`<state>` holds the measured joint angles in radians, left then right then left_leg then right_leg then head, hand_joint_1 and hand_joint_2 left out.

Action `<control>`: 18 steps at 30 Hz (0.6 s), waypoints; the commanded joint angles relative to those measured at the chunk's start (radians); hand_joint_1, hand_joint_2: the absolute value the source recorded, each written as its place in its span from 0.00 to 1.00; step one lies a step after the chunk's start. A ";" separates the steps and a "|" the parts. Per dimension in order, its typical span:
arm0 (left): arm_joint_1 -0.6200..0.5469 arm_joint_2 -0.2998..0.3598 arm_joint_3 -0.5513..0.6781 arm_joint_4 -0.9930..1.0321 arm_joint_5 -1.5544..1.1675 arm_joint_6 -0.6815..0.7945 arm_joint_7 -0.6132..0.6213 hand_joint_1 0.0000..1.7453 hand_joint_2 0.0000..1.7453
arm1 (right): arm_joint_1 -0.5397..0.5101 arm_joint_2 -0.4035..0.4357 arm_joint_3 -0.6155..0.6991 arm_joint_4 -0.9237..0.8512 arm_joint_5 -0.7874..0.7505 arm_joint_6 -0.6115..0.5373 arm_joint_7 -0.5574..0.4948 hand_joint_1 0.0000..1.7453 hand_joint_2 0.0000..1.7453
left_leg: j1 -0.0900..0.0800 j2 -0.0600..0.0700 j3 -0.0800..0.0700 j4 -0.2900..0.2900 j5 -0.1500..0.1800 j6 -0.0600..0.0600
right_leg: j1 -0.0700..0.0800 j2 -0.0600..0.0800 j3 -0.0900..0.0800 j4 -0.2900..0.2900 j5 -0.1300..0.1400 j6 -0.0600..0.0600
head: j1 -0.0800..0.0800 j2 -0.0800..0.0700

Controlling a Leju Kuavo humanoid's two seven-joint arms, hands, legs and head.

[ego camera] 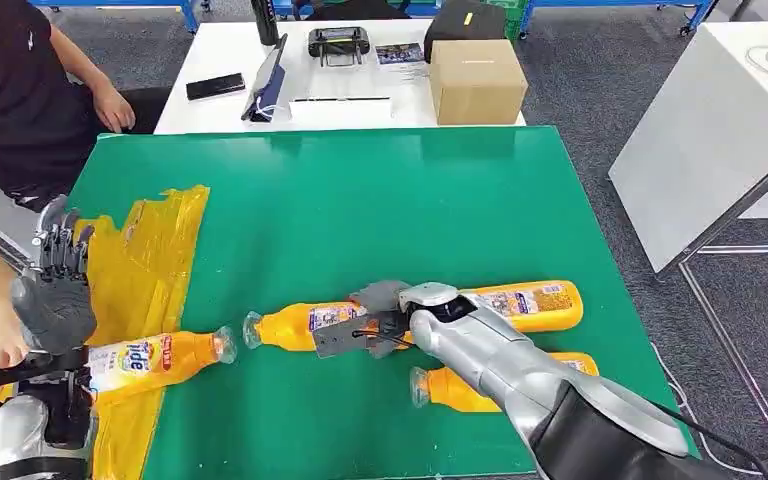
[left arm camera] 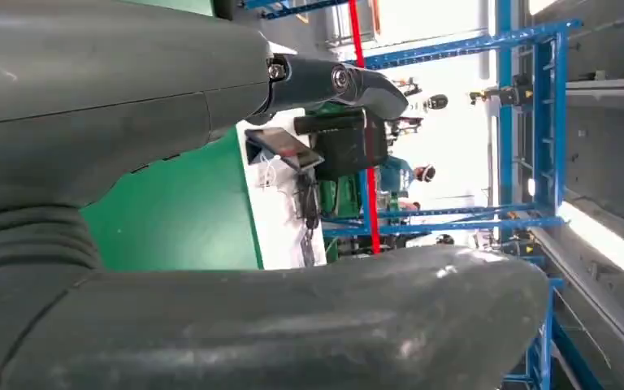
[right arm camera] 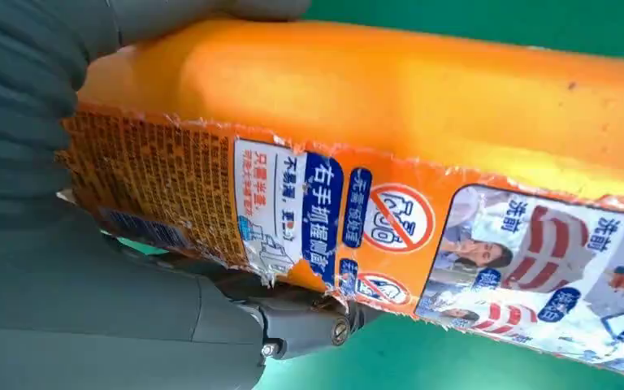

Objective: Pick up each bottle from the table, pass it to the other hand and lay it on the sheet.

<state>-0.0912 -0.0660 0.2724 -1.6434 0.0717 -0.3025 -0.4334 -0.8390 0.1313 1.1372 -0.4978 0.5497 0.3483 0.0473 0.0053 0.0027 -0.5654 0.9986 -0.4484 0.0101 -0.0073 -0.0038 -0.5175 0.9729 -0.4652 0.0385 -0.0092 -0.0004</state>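
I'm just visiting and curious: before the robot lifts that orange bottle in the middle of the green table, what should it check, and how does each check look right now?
1. Right robot hand wrapped around the middle bottle: ok; the right wrist view shows thumb and fingers on both sides of it.
2. Grip firm enough to lift: cannot tell.
3. Left robot hand free to receive: ok, raised over the yellow sheet, fingers apart, holding nothing.
4. Room on the sheet: ok; one bottle lies at its near part, the rest is bare.
5. Neighbouring bottle out of the way: cannot tell, the right arm hides much of it.
6. Person's hand near the left robot hand: not ok, very close.
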 commanded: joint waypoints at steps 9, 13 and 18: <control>0.035 -0.024 0.001 0.034 0.098 0.095 0.121 0.00 0.00 | 0.062 0.022 -0.292 -0.025 -0.152 -0.352 0.022 1.00 1.00 | 0.000 0.000 0.001 -0.001 0.000 0.000 | 0.000 0.000 0.002 -0.001 0.000 0.000 | 0.000 0.000; 0.039 -0.024 0.001 0.032 0.100 0.094 0.120 0.00 0.00 | 0.064 0.021 -0.297 -0.035 -0.147 -0.348 0.028 1.00 1.00 | 0.000 0.000 0.000 0.000 0.000 0.000 | 0.000 0.000 0.001 0.000 0.000 0.000 | 0.000 0.000; 0.083 -0.041 0.005 0.008 0.125 0.093 0.128 0.00 1.00 | 0.120 0.018 -0.466 -0.227 -0.207 -0.428 -0.065 1.00 1.00 | 0.000 0.000 -0.001 0.000 -0.001 0.000 | 0.000 0.000 0.001 0.000 0.000 0.000 | 0.000 0.000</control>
<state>-0.0427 -0.0752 0.2632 -1.6407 0.1721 -0.2071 -0.3174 -0.7562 0.1534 0.8946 -0.5230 0.4037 -0.0091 0.0687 0.0052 0.0022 -0.5669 0.9984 -0.4484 0.0100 -0.0071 -0.0042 -0.5175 0.9731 -0.4653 0.0387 -0.0092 -0.0004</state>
